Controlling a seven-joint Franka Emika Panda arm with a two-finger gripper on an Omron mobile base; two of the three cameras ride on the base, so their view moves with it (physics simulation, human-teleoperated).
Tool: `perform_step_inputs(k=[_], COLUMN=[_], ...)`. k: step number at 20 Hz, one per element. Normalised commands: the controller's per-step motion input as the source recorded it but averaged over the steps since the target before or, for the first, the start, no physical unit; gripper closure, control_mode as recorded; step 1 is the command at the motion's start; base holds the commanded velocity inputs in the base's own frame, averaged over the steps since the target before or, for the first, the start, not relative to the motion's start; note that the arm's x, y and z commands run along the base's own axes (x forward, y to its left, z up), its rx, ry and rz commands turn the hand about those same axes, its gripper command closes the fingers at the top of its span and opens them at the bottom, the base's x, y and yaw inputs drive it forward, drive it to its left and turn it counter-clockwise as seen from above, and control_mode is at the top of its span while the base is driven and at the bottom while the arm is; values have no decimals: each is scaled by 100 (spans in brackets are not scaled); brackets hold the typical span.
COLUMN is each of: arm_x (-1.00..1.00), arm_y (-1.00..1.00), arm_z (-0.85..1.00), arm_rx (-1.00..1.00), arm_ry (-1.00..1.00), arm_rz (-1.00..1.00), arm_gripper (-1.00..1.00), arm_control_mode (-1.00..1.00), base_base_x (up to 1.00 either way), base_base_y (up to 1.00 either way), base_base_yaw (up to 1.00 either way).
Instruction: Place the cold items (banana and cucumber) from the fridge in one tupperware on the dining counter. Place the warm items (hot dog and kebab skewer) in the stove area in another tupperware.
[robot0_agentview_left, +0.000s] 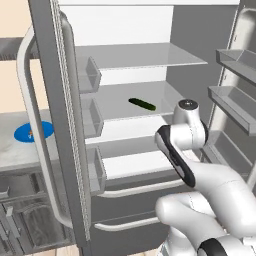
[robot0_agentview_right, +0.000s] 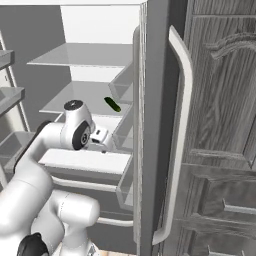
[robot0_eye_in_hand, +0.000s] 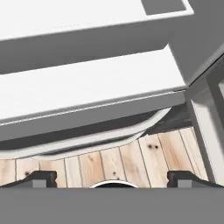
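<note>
A dark green cucumber (robot0_agentview_left: 142, 104) lies on the fridge's middle shelf (robot0_agentview_left: 115, 100), centre frame, while the arm's tool (robot0_eye_in_hand: 113, 178), jaws spread wide and empty, points down at the wooden floor (robot0_eye_in_hand: 131, 159).

The open fridge holds three grey shelves stacked one above another. The top shelf (robot0_agentview_left: 145, 56) is bare. On the middle shelf (robot0_agentview_left: 115, 102) lies a dark green cucumber (robot0_agentview_left: 142, 104), flat, at about 3 o'clock from the shelf's centre in the left base view and pointing toward 4 o'clock. The bottom shelf (robot0_agentview_left: 130, 162) carries nothing that can be seen. Beneath the fridge, a light wooden plank floor (robot0_eye_in_hand: 118, 164) shows in the hand view.
</note>
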Motion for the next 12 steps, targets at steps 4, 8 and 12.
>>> perform_step_inputs(k=[4,8,12], arm_x=[95,92,46], arm_y=[0,2,0], arm_z=[43,66,38], arm_rx=[-4,-10,0], arm_ry=[-34,-16,-1], arm_rz=[8,5,1], arm_gripper=[-100,-100,-100], arm_control_mode=[-100,-100,-100], base_base_x=[0,0,0], base_base_y=[0,0,0], base_base_yaw=[0,0,0])
